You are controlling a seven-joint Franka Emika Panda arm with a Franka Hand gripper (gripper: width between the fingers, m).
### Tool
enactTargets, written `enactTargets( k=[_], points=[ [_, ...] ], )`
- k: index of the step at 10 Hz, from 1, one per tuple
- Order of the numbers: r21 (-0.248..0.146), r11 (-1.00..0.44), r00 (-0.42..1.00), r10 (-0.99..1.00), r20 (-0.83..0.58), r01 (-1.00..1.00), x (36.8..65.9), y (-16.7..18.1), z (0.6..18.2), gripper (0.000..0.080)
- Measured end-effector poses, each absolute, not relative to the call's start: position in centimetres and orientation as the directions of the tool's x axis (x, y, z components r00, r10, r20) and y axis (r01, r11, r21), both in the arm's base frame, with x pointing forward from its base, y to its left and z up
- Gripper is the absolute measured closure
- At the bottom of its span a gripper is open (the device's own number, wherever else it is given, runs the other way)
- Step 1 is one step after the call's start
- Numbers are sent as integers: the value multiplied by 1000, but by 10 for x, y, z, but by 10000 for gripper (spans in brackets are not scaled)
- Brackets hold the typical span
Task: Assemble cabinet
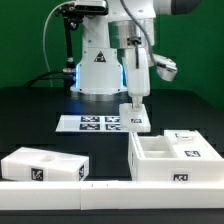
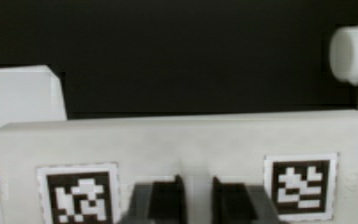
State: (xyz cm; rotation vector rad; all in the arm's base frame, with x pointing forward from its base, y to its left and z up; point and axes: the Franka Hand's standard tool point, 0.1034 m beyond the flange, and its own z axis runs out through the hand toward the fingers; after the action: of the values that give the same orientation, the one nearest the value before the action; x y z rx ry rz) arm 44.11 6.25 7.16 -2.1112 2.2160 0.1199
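Note:
My gripper (image 1: 134, 103) hangs over the exterior view's right end of the marker board (image 1: 96, 123). It is shut on a white cabinet panel (image 1: 136, 114) and holds it flat, close to the board. In the wrist view the panel (image 2: 194, 145) fills the lower half, with a square tag on either side of my dark fingers (image 2: 156, 203), which close on its middle (image 2: 192, 198). The open white cabinet box (image 1: 150, 160) with inner compartments lies at the front right. A white tagged block (image 1: 45, 165) lies at the front left.
The white robot base (image 1: 98, 70) with blue light stands behind the marker board. A long white ledge (image 1: 60, 192) runs along the front edge. In the wrist view, white shapes show past the panel at one side (image 2: 16, 95) and in a far corner (image 2: 354, 55).

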Motion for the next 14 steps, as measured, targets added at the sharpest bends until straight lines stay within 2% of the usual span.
enactTargets(
  k=[2, 7, 10, 14],
  points=[
    [11, 100, -100, -988, -114, -995, 445, 78, 75, 737],
    [11, 20, -21, -994, -103, -1000, 448, 83, 77, 737],
    [-10, 5, -4, -995, -105, -1000, 462, 79, 83, 737],
    [-19, -49, 51, -993, -107, -999, 459, 58, 84, 737]
  ],
)
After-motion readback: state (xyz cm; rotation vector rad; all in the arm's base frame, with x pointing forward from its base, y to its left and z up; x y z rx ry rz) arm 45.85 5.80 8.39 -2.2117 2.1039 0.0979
